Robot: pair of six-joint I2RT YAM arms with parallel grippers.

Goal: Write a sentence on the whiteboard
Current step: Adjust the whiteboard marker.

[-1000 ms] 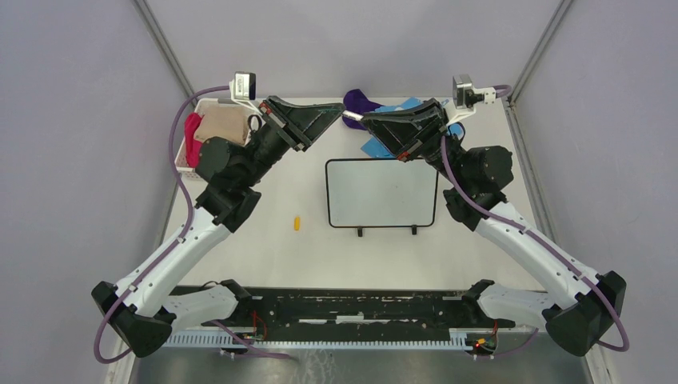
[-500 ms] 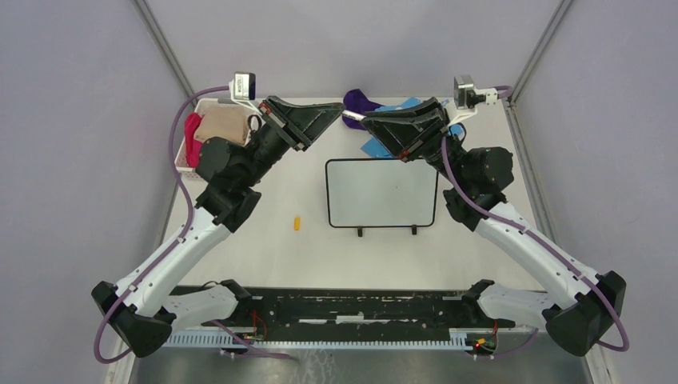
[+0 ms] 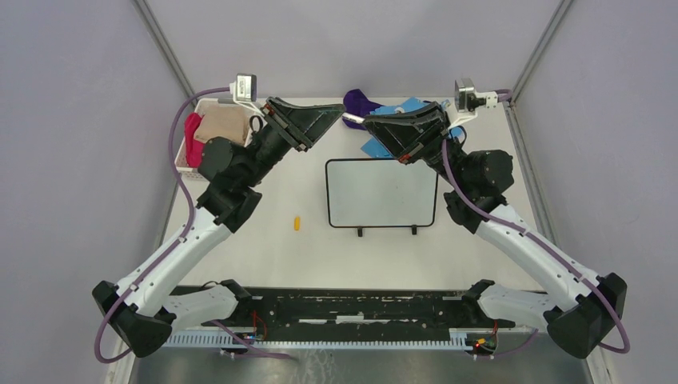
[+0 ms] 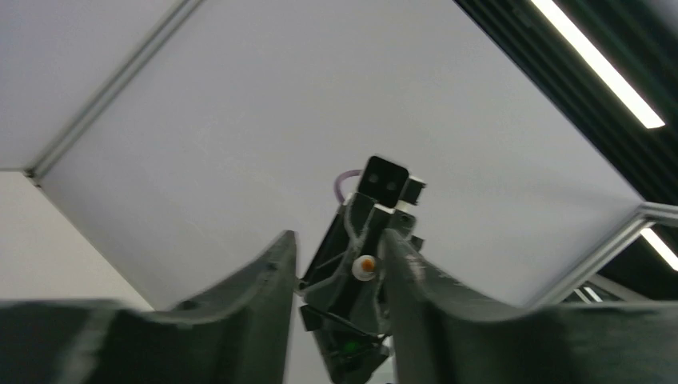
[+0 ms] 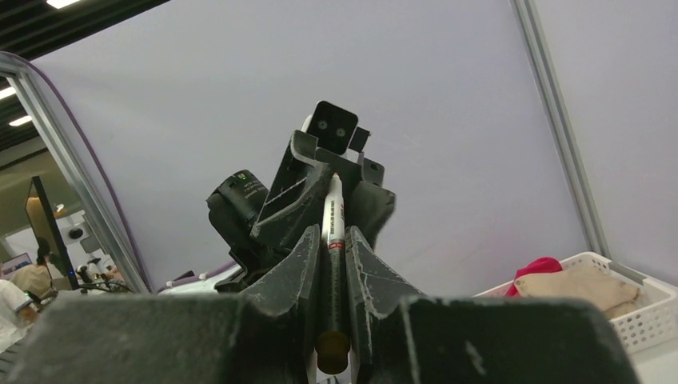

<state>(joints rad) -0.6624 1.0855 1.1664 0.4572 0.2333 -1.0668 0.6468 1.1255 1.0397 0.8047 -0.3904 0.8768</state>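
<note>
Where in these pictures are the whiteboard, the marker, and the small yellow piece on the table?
whiteboard [image 3: 381, 192], top external view, bare middle of its white surface.
marker [image 5: 333, 216], right wrist view, white part of its barrel.
small yellow piece [image 3: 297, 223], top external view, its middle.

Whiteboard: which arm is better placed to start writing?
Right. The right gripper is shut on the marker, while the left gripper is open and empty. The blank whiteboard lies slightly toward the right side.
</note>
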